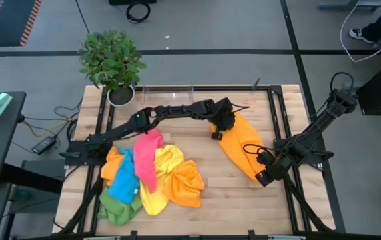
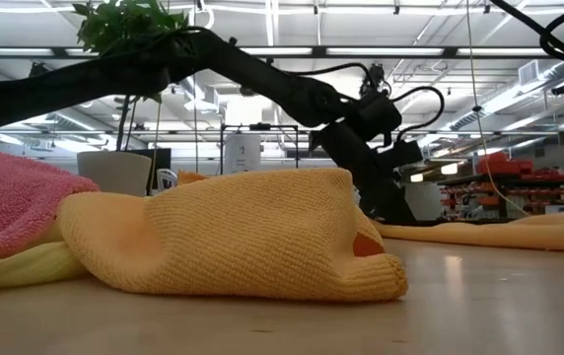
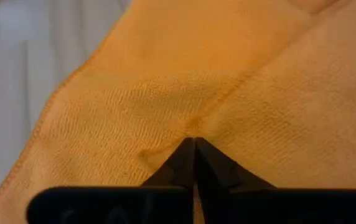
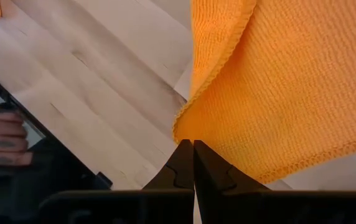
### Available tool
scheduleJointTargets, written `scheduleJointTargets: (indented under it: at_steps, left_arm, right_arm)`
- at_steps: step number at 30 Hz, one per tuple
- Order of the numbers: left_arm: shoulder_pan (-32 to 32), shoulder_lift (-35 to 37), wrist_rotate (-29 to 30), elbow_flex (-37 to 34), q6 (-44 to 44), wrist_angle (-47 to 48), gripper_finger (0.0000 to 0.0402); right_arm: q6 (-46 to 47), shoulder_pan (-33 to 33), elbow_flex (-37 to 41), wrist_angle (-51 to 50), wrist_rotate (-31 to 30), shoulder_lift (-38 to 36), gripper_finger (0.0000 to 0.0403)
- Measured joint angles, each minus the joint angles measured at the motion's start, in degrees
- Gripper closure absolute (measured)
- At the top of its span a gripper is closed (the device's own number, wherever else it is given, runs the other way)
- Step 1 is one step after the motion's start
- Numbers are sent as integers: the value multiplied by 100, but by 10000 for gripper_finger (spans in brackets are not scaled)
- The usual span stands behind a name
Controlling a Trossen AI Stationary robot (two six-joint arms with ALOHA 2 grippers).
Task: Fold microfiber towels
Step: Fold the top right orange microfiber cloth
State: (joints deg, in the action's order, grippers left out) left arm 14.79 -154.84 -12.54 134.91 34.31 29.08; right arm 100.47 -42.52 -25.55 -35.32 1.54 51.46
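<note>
High view showed one orange towel [image 1: 242,145] stretched diagonally across the table [image 1: 230,200], apart from the heap of other towels [image 1: 149,180] at the left. The left gripper [image 1: 218,133] had its fingers together, pinching the towel's far end near the clear tray [image 1: 167,92]; the right gripper [image 1: 262,177] was clamped on the near end, by the table's right side. With both ends pinched, the fold probably called for lifting them together, keeping the cloth taut and level, then laying one end over the other so the edges matched. A thin pinch could slip, so slow, even motion seemed wise.
</note>
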Motion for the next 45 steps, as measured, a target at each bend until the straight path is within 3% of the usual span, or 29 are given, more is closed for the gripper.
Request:
scheduleJointTargets:
  at_steps: [6,15,19,22,25,32,38,45]
  left_arm:
    - [96,440,102,-37,-253,1080,396]
    - [-13,1583,-574,-37,-1063,3453,399]
    - [-374,1800,-941,-599,-1144,4354,399]
    - [-833,1984,-977,-1641,-1189,3956,400]
    - [-1193,2373,-975,-2985,-1487,2862,400]
    - [-1073,3802,-903,-5594,-2673,396,401]
    - [-840,4458,-928,-6309,-3214,-245,370]
    - [-753,4641,-916,-6307,-2430,115,276]
  right_arm:
    - [-1,0,-1,-160,-2,-4,400]
    - [-82,83,-1,-269,-168,15,400]
    - [-344,282,-1,-217,-554,144,400]
    - [-633,465,-1,107,-601,317,400]
    - [-727,490,-1,560,-602,531,400]
    - [-749,452,-28,919,-497,647,355]
    - [-1002,490,-90,865,-289,204,281]
    - [-2355,361,-90,824,-464,236,216]
